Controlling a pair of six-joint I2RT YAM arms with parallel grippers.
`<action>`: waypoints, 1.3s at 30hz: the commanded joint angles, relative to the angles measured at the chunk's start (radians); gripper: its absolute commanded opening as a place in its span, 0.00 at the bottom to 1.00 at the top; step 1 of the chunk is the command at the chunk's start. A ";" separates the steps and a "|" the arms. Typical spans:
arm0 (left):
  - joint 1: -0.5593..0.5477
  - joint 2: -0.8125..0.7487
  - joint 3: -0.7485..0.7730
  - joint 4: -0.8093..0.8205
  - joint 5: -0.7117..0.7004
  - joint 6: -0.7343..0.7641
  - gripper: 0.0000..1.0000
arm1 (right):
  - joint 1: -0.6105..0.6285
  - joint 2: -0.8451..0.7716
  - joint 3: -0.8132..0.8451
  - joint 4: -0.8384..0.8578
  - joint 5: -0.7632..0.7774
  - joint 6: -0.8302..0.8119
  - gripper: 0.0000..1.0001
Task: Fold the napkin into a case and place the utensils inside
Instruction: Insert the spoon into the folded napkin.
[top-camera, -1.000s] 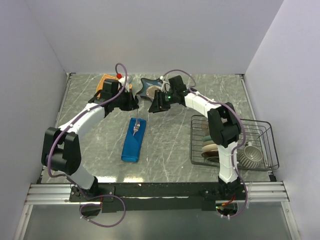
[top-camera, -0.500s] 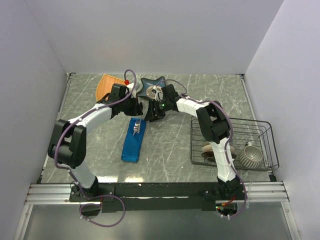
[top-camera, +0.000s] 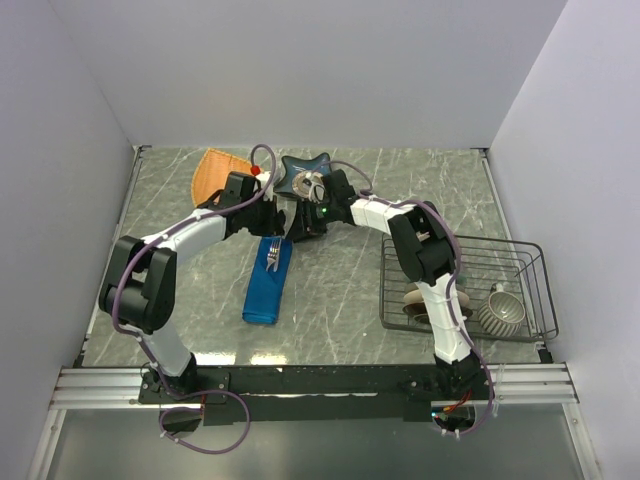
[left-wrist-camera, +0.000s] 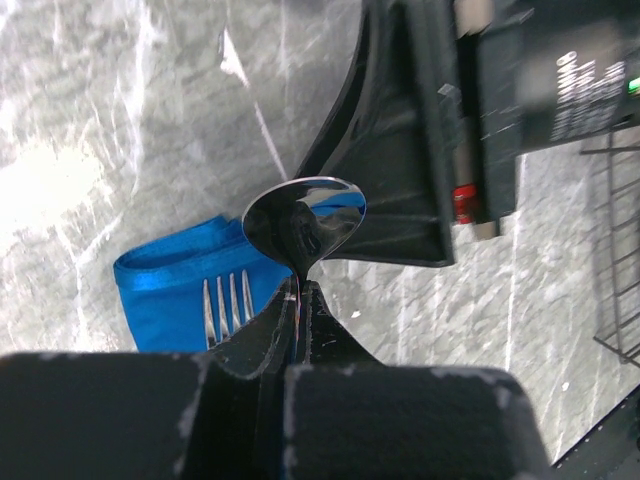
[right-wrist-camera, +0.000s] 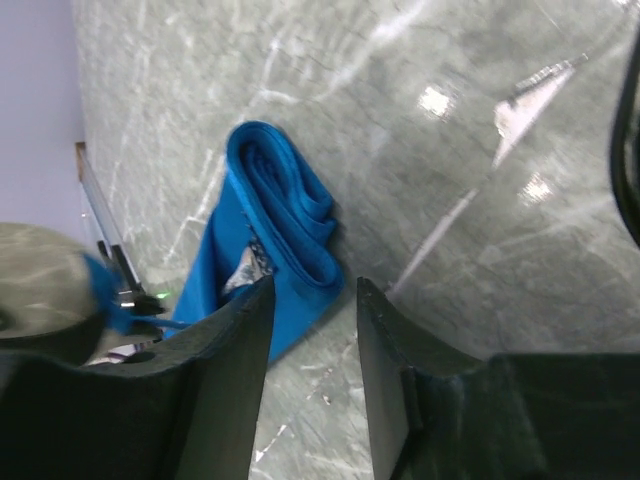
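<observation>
Counter (top-camera: 340, 290): grey marble pattern, wire dish rack (top-camera: 520, 262) on its right side.
Case (top-camera: 267, 282): narrow bright blue pouch, flat on counter left of centre, long axis running toward near edge; far end lies under both sets of fingers.
Left fingers (left-wrist-camera: 300, 305): pinched tight on spoon handle, above case's far end.
Right fingers (top-camera: 301, 228): roughly half apart, holding nothing; case's folded end shows between them, below.
Fork (top-camera: 271, 259): at far end of case, tines showing against blue cloth.
Spoon (left-wrist-camera: 303, 217): off the counter, bowl protruding past left fingertips, just above fork tines.
</observation>
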 joint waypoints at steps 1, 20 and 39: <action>-0.004 0.000 -0.015 0.027 -0.020 0.023 0.01 | 0.008 0.012 0.013 0.079 -0.036 0.037 0.41; -0.012 -0.016 -0.066 0.009 0.000 0.039 0.01 | 0.003 0.049 0.055 0.050 -0.029 0.007 0.00; -0.043 -0.082 -0.130 -0.085 -0.012 0.013 0.01 | 0.002 0.023 0.043 0.073 0.028 0.034 0.00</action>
